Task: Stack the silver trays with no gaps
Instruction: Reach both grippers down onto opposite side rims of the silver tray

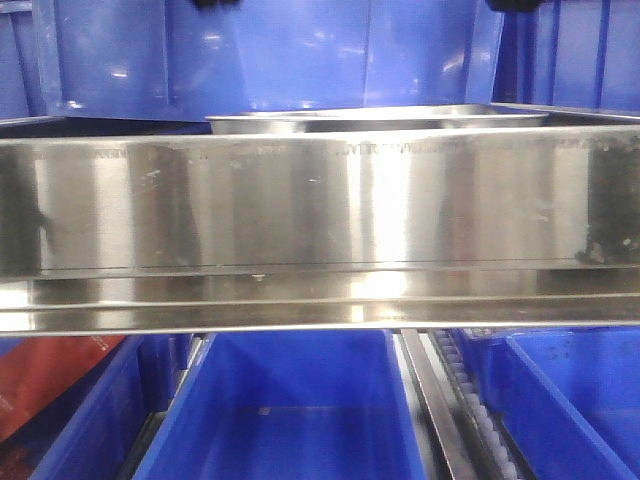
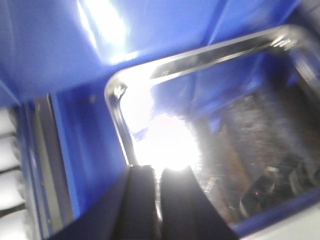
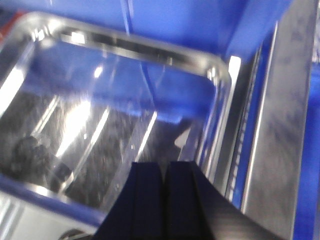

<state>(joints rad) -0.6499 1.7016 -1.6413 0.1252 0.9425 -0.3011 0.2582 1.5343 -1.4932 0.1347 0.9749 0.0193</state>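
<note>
One silver tray [image 1: 400,117] is all the front view offers, just its rim peeking over the far edge of the long steel band [image 1: 320,210] that fills the middle of the shot, with blue bins [image 1: 285,420] on the near side below and more blue behind. Over to the wrist cameras, and both are blurred. The left gripper [image 2: 158,200] hangs over the tray's left end, its two black fingers drawn close with only a bright sliver between them, right where the rim runs down out of sight. The right gripper [image 3: 165,200] mirrors it at the right end, fingers pressed almost together just inside the rounded corner. Is either one pinching the rim? That cannot be told from these angles. The tray's scuffed floor lies bare, nothing nested in it, and whether a second tray sits beneath it is impossible to say. So, as a judgement, the stack looks unfinished, or at least unconfirmed: what is left is to seat one tray squarely inside another, rims flush all round, and let go.
</note>
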